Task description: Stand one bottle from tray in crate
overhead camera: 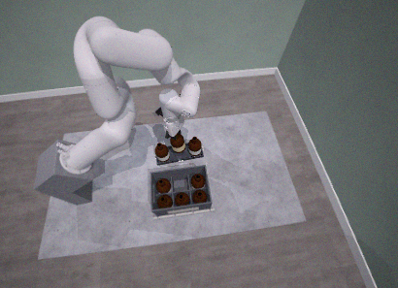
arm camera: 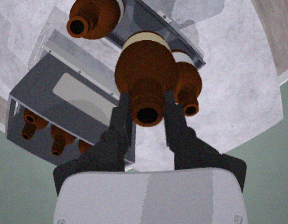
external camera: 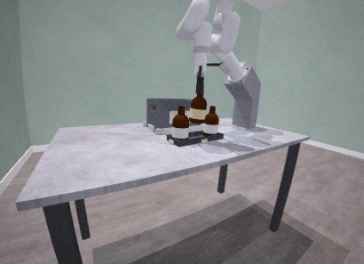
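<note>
My gripper [overhead camera: 173, 135] is shut on the neck of the middle brown bottle [overhead camera: 178, 142] and holds it a little above the dark tray [overhead camera: 179, 155]. The same shows in the side view, where the gripper [external camera: 199, 89] has the bottle [external camera: 198, 109] higher than its neighbours, and in the wrist view [arm camera: 148, 111]. Two other brown bottles stand on the tray, one on the left [overhead camera: 161, 151] and one on the right [overhead camera: 194, 145]. The grey crate [overhead camera: 181, 190] in front of the tray holds several bottles; its back middle cell [overhead camera: 181, 184] is empty.
The arm's grey base block [overhead camera: 68, 174] stands at the left of the table. The table's front and right edges are some way from the crate.
</note>
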`<state>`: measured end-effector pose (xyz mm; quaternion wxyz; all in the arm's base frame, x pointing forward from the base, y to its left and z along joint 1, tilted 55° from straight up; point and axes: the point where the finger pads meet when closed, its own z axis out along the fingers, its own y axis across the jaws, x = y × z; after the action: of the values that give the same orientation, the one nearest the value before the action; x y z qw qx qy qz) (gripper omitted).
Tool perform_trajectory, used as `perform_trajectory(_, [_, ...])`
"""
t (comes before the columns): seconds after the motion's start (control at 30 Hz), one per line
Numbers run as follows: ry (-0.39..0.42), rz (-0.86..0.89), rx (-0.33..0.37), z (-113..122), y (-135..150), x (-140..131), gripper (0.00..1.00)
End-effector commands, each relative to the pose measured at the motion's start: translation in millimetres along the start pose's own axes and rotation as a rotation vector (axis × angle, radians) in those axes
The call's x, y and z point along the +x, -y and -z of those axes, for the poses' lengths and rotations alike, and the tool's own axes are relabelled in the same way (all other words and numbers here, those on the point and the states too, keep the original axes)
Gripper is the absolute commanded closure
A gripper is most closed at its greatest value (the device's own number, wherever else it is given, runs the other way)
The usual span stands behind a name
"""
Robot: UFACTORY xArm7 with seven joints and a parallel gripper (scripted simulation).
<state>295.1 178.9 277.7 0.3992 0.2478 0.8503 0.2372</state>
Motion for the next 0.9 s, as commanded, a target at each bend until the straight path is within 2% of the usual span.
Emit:
perform_trajectory(0.0, [0.001, 0.0, -0.002, 3, -1, 0, 1.0])
perform_trajectory(0.87, [0.001, 0.0, -0.002, 29, -1, 0, 1.0])
